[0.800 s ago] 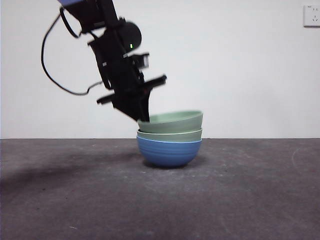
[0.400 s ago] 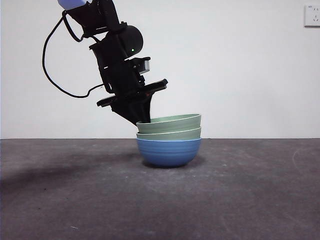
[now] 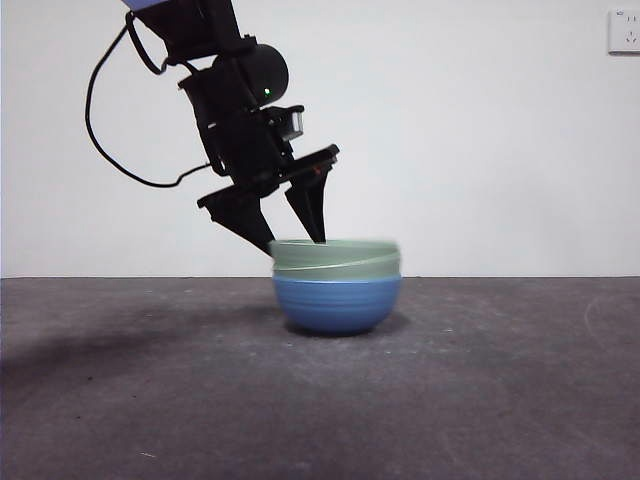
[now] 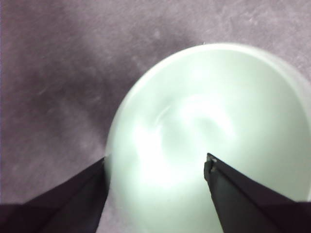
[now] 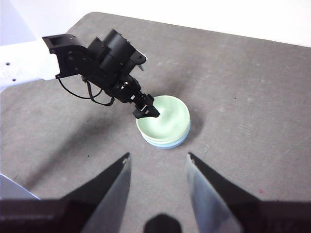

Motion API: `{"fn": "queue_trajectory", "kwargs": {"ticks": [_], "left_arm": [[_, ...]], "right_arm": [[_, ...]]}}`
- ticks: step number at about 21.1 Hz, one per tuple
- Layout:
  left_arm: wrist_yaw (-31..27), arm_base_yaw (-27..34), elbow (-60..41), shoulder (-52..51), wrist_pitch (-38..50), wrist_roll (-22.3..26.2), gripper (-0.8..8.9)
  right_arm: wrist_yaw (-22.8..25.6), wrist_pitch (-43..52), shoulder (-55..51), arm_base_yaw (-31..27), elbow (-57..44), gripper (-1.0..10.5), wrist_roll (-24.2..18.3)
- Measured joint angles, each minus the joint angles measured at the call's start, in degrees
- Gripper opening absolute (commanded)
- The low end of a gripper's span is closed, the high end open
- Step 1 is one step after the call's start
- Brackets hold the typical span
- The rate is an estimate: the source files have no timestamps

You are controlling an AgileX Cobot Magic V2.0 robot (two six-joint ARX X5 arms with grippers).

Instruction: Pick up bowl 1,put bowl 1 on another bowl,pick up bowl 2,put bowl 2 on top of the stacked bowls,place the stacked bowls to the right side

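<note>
A dark grey, mottled surface [image 3: 120,400] runs back to a plain white wall [image 3: 480,130] with one socket [image 3: 624,30] high in the corner. Mid-surface sit the stacked bowls [image 3: 337,287]: one blue ridged bowl [image 3: 338,303] underneath, two pale green ones nested inside, their rims blurred so the line between them is hard to see. The left pincer [image 3: 295,240] straddles the near rim, spread wide, gripping nothing. The right pincer [image 5: 158,162] hangs well away, likewise spread apart and empty.

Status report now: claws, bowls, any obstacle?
Left claw open, astride top bowl's rim. Right claw open, high, waiting. Both green bowls nested in blue bowl. No obstacle seen.
</note>
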Motion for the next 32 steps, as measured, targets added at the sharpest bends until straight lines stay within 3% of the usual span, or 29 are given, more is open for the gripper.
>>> {"fn": "queue_trajectory", "kwargs": {"ticks": [8, 17, 19, 23, 32], "left_arm": [[0.0, 0.0, 0.0, -5.0, -1.6, 0.1, 3.24], [-0.3, 0.5, 0.0, -16.2, -9.1, 1.2, 3.24], [-0.3, 0.8, 0.0, -22.7, -11.2, 2.1, 3.24], [-0.5, 0.9, 0.0, -34.4, -16.3, 3.7, 3.24], [-2.9, 0.9, 0.0, -48.5, -28.9, 5.7, 3.24]], "right_arm": [[0.0, 0.0, 0.9, 0.0, 0.0, 1.9, 0.0], [0.0, 0.0, 6.6, 0.0, 0.0, 2.0, 0.0], [0.0, 0.0, 10.2, 0.0, 0.0, 2.4, 0.0], [0.0, 0.4, 17.9, 0.0, 0.0, 4.5, 0.0], [0.0, 7.6, 37.6, 0.0, 0.0, 4.5, 1.2]]}}
